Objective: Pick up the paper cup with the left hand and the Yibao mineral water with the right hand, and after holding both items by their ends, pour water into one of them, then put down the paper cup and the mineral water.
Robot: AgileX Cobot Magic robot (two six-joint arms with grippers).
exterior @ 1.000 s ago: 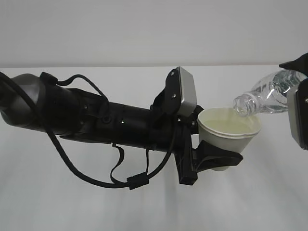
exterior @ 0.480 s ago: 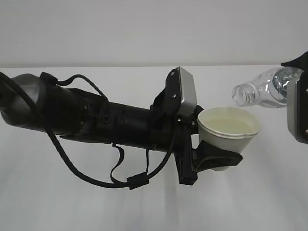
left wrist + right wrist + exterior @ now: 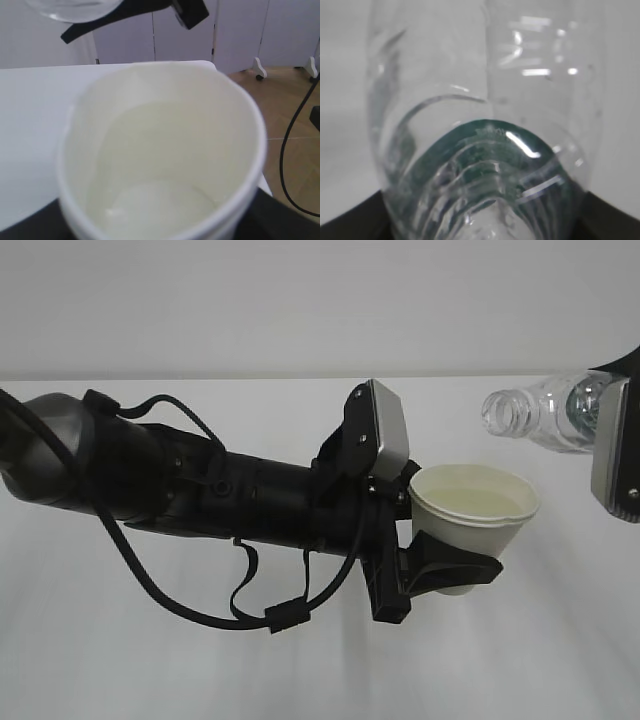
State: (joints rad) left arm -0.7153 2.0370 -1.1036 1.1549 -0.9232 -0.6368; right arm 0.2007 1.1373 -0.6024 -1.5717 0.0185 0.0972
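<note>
Cup (image 3: 475,517) sits clamped between my left gripper's (image 3: 450,575) fingers, pinched low on its wall with the rim above them and roughly level — the left wrist view shows its cream inside with what looks like a little water pooled at the bottom. My right gripper (image 3: 612,445) has its fingers closed around the Yibao mineral water (image 3: 545,415); the bottle lies close to horizontal, open mouth pointing toward the cup but up and off to the side of the rim, apart from it. The right wrist view is filled by the clear ribbed body and a glimpse of green label, dark fingers at either lower corner.

I judge the pour finished, so the job now is the set-down. I want the neck tipped up first so nothing dribbles, then each arm lowered straight — cup kept level, bottle upright — and the fingers spread only once each base rests flat on the white table (image 3: 560,660)
</note>
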